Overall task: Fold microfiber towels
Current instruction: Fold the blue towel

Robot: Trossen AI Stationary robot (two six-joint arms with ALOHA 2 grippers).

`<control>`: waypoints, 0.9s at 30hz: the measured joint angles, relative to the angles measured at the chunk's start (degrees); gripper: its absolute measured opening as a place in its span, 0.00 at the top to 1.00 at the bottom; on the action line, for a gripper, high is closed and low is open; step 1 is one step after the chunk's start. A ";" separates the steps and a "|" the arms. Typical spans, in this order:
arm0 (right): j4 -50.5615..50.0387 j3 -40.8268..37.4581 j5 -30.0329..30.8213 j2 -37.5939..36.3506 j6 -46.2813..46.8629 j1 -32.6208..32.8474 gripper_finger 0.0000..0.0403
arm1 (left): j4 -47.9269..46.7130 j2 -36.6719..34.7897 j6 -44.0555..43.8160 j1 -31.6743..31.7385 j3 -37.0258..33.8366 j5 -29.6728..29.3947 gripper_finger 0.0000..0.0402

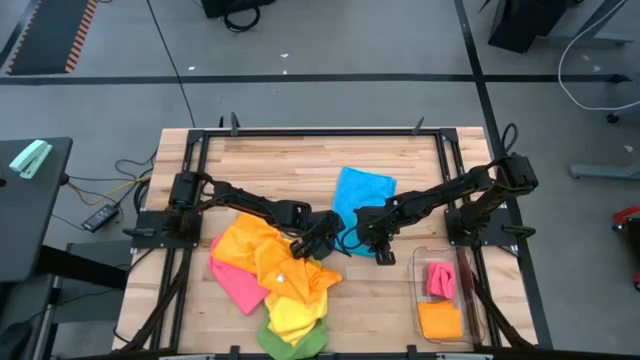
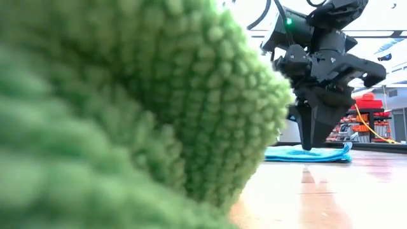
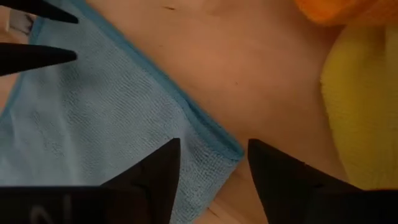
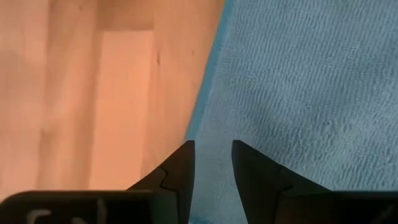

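With both claws, left [image 1: 322,240] and right [image 1: 380,247], apart over the blue towel's [image 1: 362,192] near edge at mid-bench, we pinch each corner squarely, then fold.

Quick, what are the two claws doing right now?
Left gripper: open, over the blue towel's corner.
Right gripper: open, at that towel's edge.

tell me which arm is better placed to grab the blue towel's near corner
Left, narrowly. The left claw has open fingers straddling the blue towel's corner. The right claw sits over the towel's edge, fingers narrower, so it looks less ready.
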 joint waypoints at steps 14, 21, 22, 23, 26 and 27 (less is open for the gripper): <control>8.26 0.09 10.57 -1.63 4.92 6.17 0.71 | 1.14 0.54 -9.70 1.21 -0.11 -0.23 0.81; 10.57 0.13 23.77 -1.63 6.13 10.68 0.71 | 0.01 -1.05 -17.07 1.62 -0.15 -1.48 0.97; 10.80 0.13 24.35 -1.42 6.61 11.06 0.70 | 0.02 -1.72 -18.53 1.64 -0.15 -1.42 0.95; 10.65 0.13 24.74 -1.31 7.03 11.37 0.69 | -0.39 -2.35 -19.93 1.84 -0.15 -1.01 0.94; 10.80 0.13 26.09 -1.29 8.21 11.98 0.63 | -1.49 -3.69 -23.59 2.09 -0.11 1.26 0.93; 10.82 0.13 26.67 -1.28 8.45 12.15 0.61 | -2.27 -4.15 -24.71 2.12 -0.13 1.79 0.93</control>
